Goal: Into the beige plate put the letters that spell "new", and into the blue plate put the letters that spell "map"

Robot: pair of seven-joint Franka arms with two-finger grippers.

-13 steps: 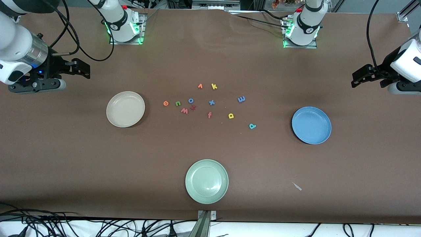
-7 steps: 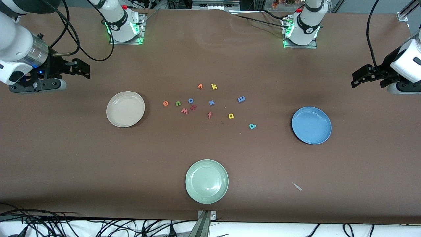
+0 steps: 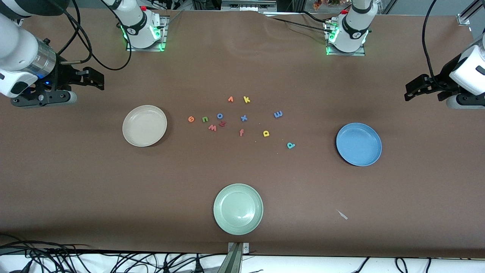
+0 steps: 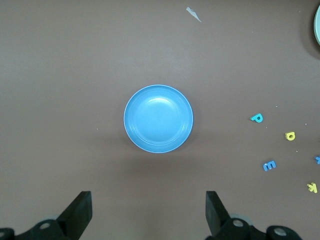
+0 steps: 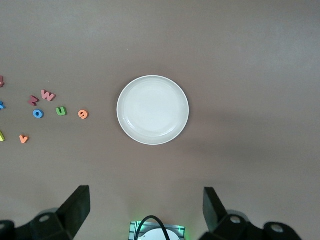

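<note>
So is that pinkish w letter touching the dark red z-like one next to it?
Apart. The right wrist view shows a strip of brown table between the pinkish w and the dark red z-like letter.

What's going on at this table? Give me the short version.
Nothing is being handled yet. Both arms wait with open, empty claws: the left claw over the table's left-arm end, the right claw over the right-arm end. The foam letters lie loose on the table between the beige plate and the blue plate, including the green n, orange e, pinkish-red w, purple-blue m, yellow a and teal p. Both plates hold nothing.
</note>
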